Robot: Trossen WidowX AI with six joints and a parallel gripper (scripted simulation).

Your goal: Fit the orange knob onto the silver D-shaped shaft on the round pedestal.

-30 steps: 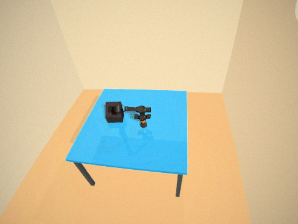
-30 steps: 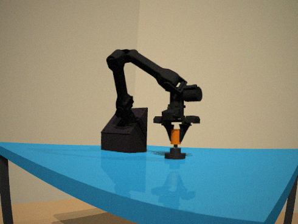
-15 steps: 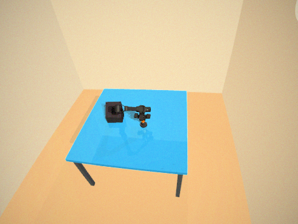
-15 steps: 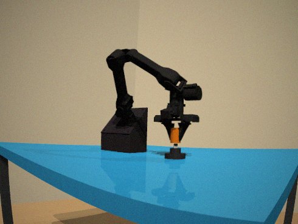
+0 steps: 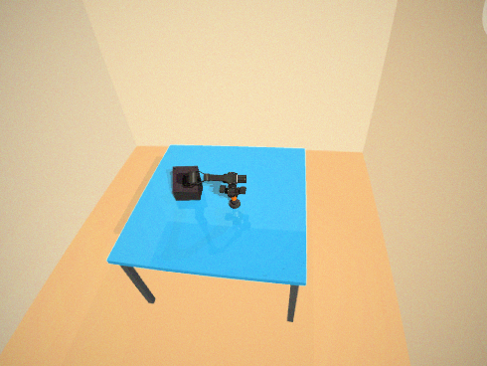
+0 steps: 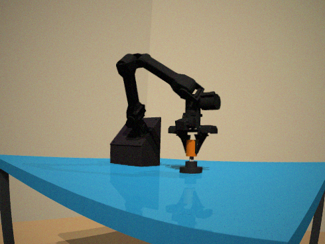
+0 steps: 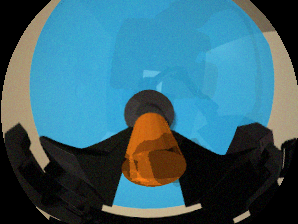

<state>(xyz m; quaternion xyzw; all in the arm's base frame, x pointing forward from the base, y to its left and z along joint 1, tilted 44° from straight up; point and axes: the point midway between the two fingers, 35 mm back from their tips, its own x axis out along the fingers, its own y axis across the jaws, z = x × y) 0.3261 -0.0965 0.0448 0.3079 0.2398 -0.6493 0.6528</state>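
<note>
The orange knob (image 5: 234, 199) (image 6: 190, 148) (image 7: 150, 137) is upright between the fingers of my gripper (image 6: 191, 150), which is shut on it and points down. The dark round pedestal (image 5: 235, 204) (image 6: 190, 170) (image 7: 135, 107) stands on the table right below the knob. In the exterior view the knob's lower end is above the pedestal, and a short bit of the shaft (image 6: 191, 158) shows between them. The knob's underside and its hole are hidden, and I cannot tell how the flat sides line up or whether the shaft's tip is inside the hole.
The arm's dark base block (image 5: 187, 184) (image 6: 127, 154) stands on the blue table (image 5: 268, 249) (image 6: 239, 199) (image 7: 75, 75), to the left of the pedestal in the top and exterior views. The arm arches from it over to the pedestal. The table's reflections and shadows show near the pedestal.
</note>
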